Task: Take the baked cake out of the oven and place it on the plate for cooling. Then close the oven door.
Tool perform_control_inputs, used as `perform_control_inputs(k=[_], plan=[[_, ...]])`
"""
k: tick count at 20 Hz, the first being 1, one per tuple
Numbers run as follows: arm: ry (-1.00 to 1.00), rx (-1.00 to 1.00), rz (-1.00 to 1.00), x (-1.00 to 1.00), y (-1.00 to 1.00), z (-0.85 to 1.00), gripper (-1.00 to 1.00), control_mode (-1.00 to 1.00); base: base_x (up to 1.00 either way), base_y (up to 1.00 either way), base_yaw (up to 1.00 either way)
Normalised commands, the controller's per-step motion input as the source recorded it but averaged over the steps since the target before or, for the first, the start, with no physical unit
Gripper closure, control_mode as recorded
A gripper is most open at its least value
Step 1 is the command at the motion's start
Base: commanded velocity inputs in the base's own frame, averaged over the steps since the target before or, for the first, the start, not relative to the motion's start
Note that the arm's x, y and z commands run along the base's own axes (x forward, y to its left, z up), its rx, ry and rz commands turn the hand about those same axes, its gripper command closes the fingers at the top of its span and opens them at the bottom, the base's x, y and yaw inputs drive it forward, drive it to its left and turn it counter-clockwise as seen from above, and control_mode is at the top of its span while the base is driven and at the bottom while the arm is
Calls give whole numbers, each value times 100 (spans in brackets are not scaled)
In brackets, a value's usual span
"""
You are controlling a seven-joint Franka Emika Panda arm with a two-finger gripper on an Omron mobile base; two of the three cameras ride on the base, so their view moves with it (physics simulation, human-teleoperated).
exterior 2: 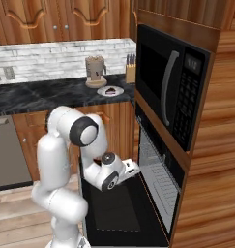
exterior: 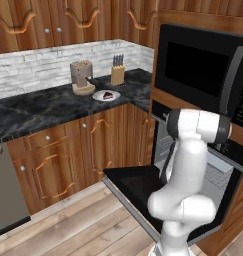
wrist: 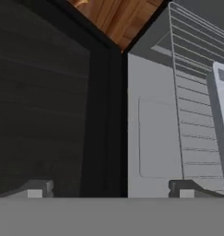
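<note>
We see the oven (exterior 2: 157,179) built into the wooden wall column, its cavity open directly ahead of the gripper (wrist: 111,189), with pale grey walls and wire racks (wrist: 196,92) running along the side. Above the gripper, higher in the same column, sits the black microwave (exterior 2: 169,82) with its vertical handle and keypad. The oven door (exterior: 138,182) lies dropped flat, a wide black panel under the gripper and spreading back toward the arm; in the hand view its dark inner face fills the side opposite the cavity, and the hinge line runs between the two finger tips.

The dark stone counter (exterior: 43,107) stretches well away from the gripper, up and to its left, over wooden cabinet doors. On it, far from the gripper, stand the tan coffee machine (exterior: 82,77) and the wooden knife block (exterior: 117,73). Just in front of the coffee machine lies the plate (exterior: 106,95), small, round and white, and the baked cake (exterior: 108,94) rests on it as a small dark wedge.

A pale grey baking tray (wrist: 222,101) shows on the rack at the edge of the hand view.

The gripper hovers low over the door's hinge edge at the oven mouth, its fingers spread wide with nothing between them. The flat door and the arm's own elbow occupy the space in front of the oven.
</note>
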Motion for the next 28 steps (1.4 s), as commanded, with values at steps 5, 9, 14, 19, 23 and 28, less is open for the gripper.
perform_control_inputs(k=[5, 9, 14, 19, 23, 28], plan=[[-6, -2, 0, 0, 96, 100, -100, -100, 0, 0, 0], [-2, 0, 0, 2, 98, 100, -100, -100, 0, 0, 0], [2, 0, -1, 1, 99, 100, -100, -100, 0, 0, 0], [15, 0, -4, 0, 100, 85, -100, -100, 0, 0, 0], [25, 0, -6, 0, 94, 37, -100, -100, 0, 0, 0], [21, -1, -9, -2, 71, -7, -100, -100, 0, 0, 0]])
